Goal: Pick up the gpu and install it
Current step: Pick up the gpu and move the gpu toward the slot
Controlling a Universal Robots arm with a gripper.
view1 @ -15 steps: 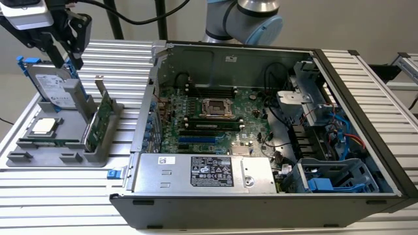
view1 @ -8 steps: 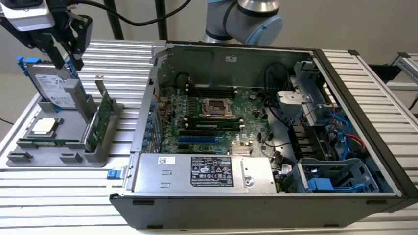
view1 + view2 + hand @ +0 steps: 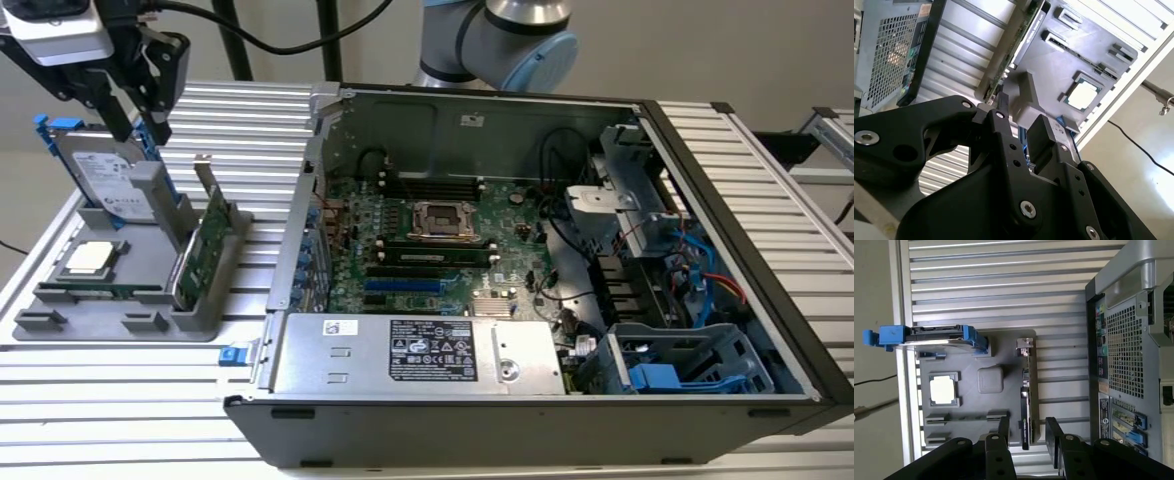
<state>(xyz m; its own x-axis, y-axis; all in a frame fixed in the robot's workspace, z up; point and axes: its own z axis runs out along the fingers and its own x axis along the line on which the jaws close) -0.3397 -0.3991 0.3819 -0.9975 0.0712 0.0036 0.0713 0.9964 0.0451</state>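
No legible text; power supply label [image 3: 434,351] unreadable.

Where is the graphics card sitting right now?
In the exterior view the gpu stands on edge in the grey holder at the exterior view's left, between the CPU chip and the open computer case.

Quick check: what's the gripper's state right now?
Gripper: open, holding nothing, apart from the gpu, which stands on edge in the grey tray.
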